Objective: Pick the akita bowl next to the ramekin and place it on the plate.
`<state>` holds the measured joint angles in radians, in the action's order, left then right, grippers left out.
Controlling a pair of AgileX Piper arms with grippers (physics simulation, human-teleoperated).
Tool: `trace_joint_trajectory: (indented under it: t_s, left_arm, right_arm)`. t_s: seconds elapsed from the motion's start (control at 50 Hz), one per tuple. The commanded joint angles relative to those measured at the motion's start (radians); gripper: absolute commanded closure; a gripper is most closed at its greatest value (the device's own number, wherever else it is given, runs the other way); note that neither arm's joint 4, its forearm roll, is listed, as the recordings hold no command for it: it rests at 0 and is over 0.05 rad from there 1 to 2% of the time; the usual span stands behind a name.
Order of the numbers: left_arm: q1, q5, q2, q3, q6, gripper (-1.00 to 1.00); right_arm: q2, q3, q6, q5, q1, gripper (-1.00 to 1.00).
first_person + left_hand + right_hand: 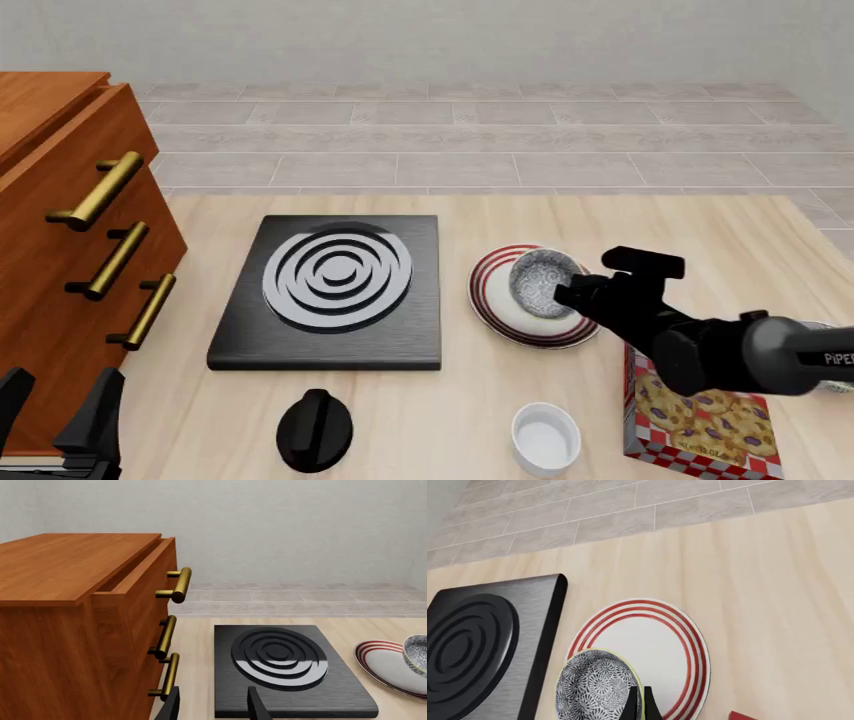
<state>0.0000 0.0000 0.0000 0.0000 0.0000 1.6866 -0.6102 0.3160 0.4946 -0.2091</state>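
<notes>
Over the plate [497, 300], near the table's middle, the right gripper [640, 704] held the akita bowl [545, 283], its fingers pinched thin on the bowl's rim. The bowl sat tilted above the plate's white centre; whether it touched was unclear. The ramekin [546, 437] stood alone near the front edge. The left gripper [213, 705] hung parted and empty beside the stove [400, 340]. Carrying looked done; setting down and letting go seemingly remained.
</notes>
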Motion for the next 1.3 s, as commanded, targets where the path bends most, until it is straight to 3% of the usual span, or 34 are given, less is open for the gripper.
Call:
trace_joint_trajectory:
  t_s: [0.02,1.3]
  left_arm:
    - [0.0,0.0,0.0,0.0,0.0,-1.0]
    - [0.0,0.0,0.0,0.0,0.0,-1.0]
  right_arm:
    - [0.036,-0.022,0.003,0.014,0.001,1.0]
    - [0.142,-0.082,-0.007,0.037,0.014,1.0]
